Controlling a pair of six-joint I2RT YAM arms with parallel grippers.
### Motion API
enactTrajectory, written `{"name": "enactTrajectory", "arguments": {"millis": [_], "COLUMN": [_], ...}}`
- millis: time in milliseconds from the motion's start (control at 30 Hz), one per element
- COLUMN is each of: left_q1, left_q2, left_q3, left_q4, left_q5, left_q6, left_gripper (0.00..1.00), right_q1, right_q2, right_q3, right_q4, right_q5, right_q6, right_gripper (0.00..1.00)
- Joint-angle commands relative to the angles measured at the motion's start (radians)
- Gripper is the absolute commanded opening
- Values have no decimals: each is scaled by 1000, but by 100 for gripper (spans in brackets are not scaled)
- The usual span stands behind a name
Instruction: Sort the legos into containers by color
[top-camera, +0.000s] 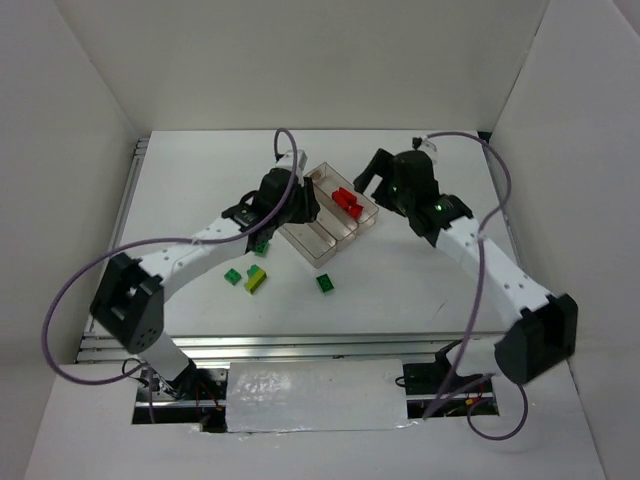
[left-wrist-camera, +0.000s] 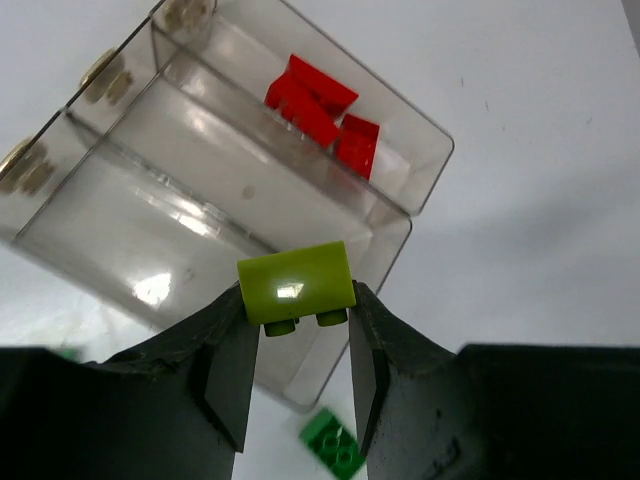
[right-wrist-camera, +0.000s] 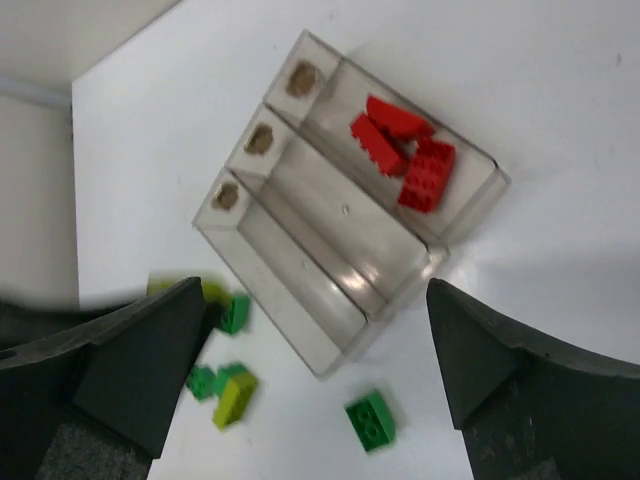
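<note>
- left gripper (left-wrist-camera: 297, 322) pinching a yellow-green lego (left-wrist-camera: 296, 283) over the tray (right-wrist-camera: 332, 366) end; can't tell which compartment
- right gripper (right-wrist-camera: 315, 300) fingers spread wide, holding nothing, above the tray
- red legos (right-wrist-camera: 405, 152) in one outer compartment
- dark green lego (right-wrist-camera: 370, 420) on the table (right-wrist-camera: 560, 100) near the tray

Nothing legible anywhere — no words, numbers or brands on the legos (right-wrist-camera: 425, 178) or tray (right-wrist-camera: 330, 215).

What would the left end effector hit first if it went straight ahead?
Probably the clear tray. The left end effector, shut on a yellow-green lego, points toward an empty compartment of it. Depth is hard to judge here.
</note>
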Motion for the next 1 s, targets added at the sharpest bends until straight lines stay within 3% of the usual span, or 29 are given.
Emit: {"name": "enactTrajectory", "arguments": {"millis": [0, 133, 233, 300, 400, 433, 467, 633, 700, 967], "left_q1": [46, 78, 89, 93, 95, 96, 98, 98, 98, 98], "left_q2": [163, 345, 431, 471, 505, 507, 499, 299, 214, -186], "left_q3": [142, 308, 375, 392, 424, 429, 423, 275, 224, 32], "left_q4": [33, -36, -51, -33, -37, -43, -43, 9, 18, -267], "left_q5": [64, 62, 65, 77, 77, 79, 74, 44, 24, -204], "left_q6": [15, -5, -16, -21, -24, -25, -27, -33, -30, -77], "left_gripper": [20, 28, 43, 65, 84, 96, 99, 100, 99, 99], "right_q1": [-3, -4, -3, -4, -4, -4, -4, 15, 78, 451], "right_q2": [-154, -280, -339, -369, -389, -389, -391, -356, -318, -43], "right_q3": [-185, -309, -354, -375, -389, -390, -395, -433, -427, -296], "right_q4": [81, 86, 63, 61, 56, 50, 53, 115, 119, 35], "right_q5": [-94, -150, -164, -170, -177, -177, -188, -299, -303, 29], "right_q6": [-38, -41, -52, -63, -70, -76, -87, -155, -181, -279], "right_gripper": [100, 100, 100, 100, 100, 100, 100, 100, 100, 100]}}
